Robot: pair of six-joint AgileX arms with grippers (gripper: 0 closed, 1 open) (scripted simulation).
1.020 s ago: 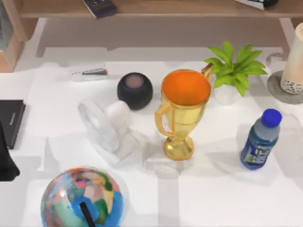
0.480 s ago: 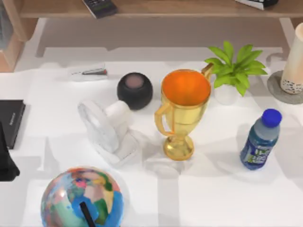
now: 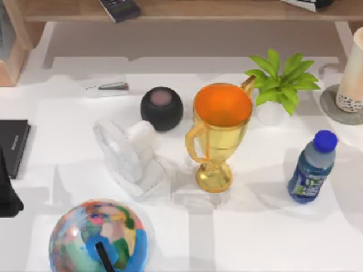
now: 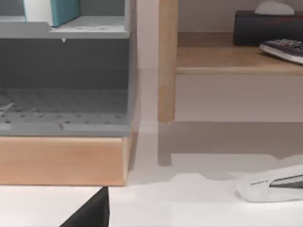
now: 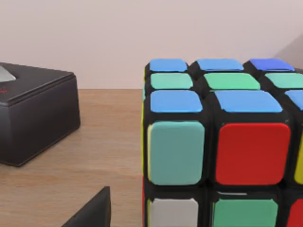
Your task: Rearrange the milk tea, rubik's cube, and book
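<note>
Milk tea on coaster at table's right edge, bottle in front, plant left.

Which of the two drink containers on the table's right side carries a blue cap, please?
The bottle, standing in front of the milk tea. It has a round blue cap and a dark blue-green label, while the milk tea is a pale cup on a grey coaster at the table's right edge.

White table: globe, fan, trophy, bottle, plant, speaker.

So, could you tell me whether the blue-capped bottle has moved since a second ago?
No. The blue-capped bottle stands in the same place, right of the gold trophy.
</note>
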